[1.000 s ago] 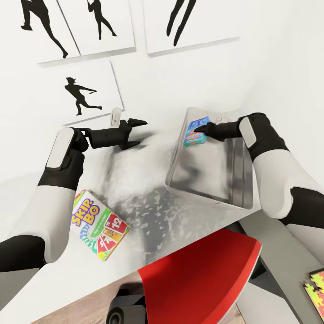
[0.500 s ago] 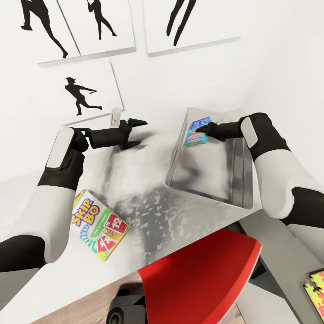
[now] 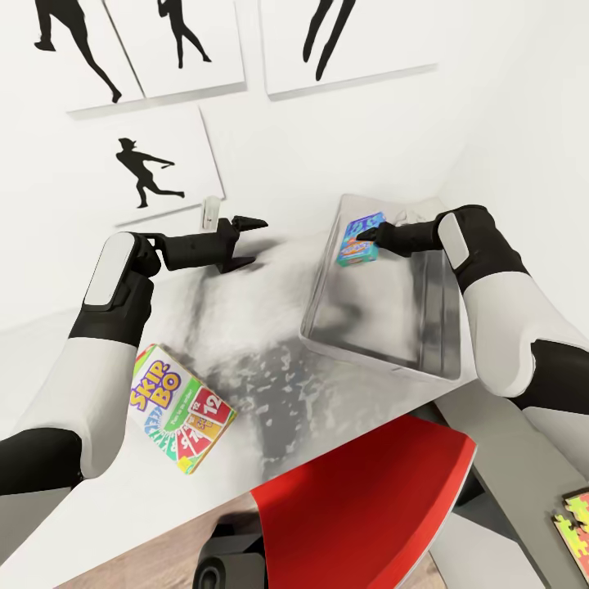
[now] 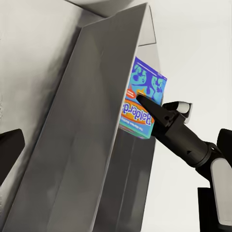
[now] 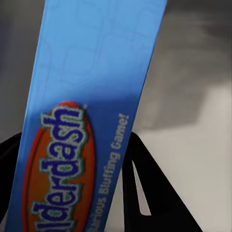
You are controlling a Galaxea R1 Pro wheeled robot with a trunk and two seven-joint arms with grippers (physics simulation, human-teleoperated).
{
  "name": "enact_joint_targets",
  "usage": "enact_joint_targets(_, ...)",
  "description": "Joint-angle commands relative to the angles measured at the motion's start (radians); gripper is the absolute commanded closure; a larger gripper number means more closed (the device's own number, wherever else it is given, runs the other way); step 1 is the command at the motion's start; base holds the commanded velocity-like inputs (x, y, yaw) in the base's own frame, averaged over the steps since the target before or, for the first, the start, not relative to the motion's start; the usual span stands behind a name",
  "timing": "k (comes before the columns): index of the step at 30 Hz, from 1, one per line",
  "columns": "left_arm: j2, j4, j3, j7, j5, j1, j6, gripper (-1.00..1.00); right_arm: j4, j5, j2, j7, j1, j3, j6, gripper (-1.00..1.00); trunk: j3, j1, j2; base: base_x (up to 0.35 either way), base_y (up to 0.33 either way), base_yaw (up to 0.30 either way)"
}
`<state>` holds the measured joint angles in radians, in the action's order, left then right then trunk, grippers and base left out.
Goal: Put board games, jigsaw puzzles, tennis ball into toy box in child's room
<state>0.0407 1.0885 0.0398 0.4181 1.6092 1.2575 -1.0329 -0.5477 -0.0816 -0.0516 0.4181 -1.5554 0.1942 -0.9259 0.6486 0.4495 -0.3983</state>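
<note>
Both wrist views read blue board game (image 5: 82,125) "Balderdash".

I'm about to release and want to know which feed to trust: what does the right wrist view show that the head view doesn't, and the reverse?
Right wrist view: the "Balderdash" lettering on the blue board game edge, read up close between dark fingers.
Head view: the toy box on the table, the SKIP-BO box, the left gripper hanging open, and a red chair.
Both: the right gripper clamped on that blue game over the toy box.
</note>
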Motion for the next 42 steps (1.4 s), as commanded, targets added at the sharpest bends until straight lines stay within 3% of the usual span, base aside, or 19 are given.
enact_joint_targets(1,0.001,0.001,0.002,0.010,0.011,0.001,0.000,-1.00,0.000,-0.009,0.000,-0.003,-0.001,0.003,-0.007,1.00,0.003,0.001,-0.002,0.000,0.000,0.000)
enact_joint_targets(23,0.000,-0.001,0.002,0.010,0.008,0.000,0.001,-1.00,-0.001,-0.004,0.002,-0.004,-0.005,0.004,-0.007,1.00,0.034,0.001,-0.002,0.000,0.000,0.000)
enact_joint_targets(42,-0.001,-0.001,0.003,0.010,0.007,0.000,0.001,-1.00,-0.001,-0.003,-0.001,-0.005,-0.029,0.002,-0.007,1.00,0.039,0.001,-0.002,0.000,0.000,0.000)
